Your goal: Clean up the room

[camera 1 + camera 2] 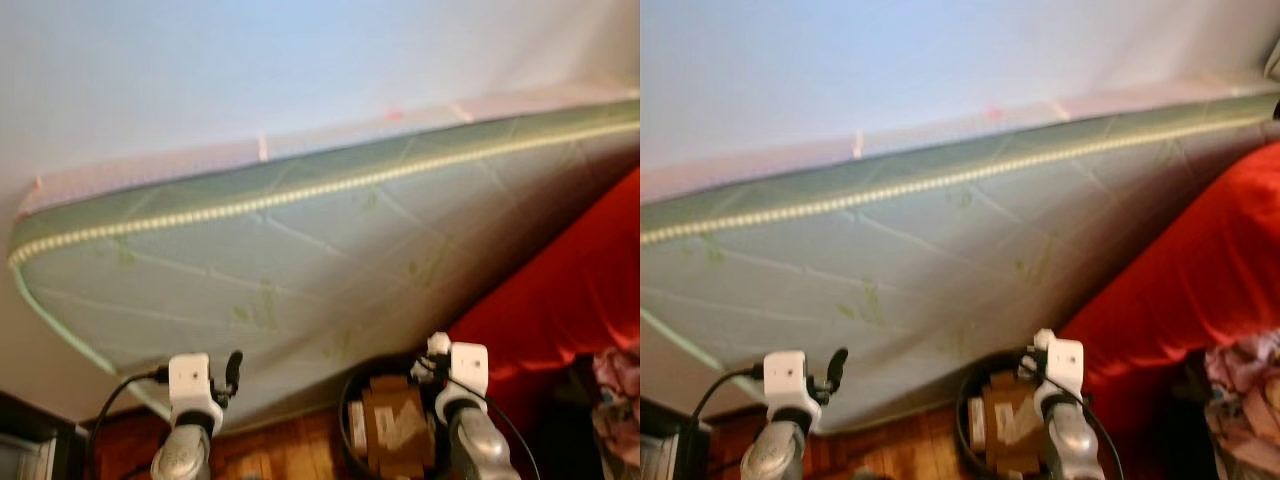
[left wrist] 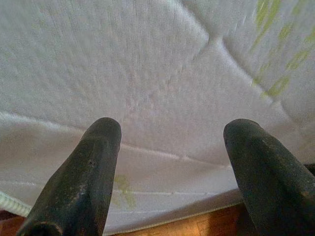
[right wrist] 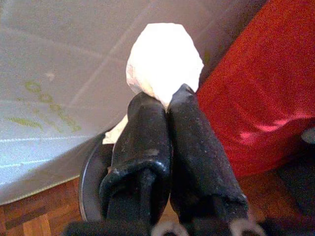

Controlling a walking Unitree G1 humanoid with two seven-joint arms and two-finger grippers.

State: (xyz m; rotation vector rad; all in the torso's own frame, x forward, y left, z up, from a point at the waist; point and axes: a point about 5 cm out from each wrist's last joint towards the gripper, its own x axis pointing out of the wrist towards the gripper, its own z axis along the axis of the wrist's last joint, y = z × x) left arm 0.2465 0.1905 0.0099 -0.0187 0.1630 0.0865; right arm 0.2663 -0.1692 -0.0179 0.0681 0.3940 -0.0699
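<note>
Right fingers [image 3: 165, 105] pinch tight on a crumpled white wad [image 3: 164, 58], held up above a dark round bin [image 1: 395, 420] with brown cardboard inside, while the left fingers [image 2: 170, 147] hang spread wide with nothing between them, in front of the mattress [image 1: 300, 270]. Quilted pale green with a beaded seam, that mattress leans on the wall [image 1: 250, 60] over a wood floor [image 1: 270, 445], red fabric [image 1: 570, 290] alongside. The head views are blurred, and the wad's material is hard to make out.
</note>
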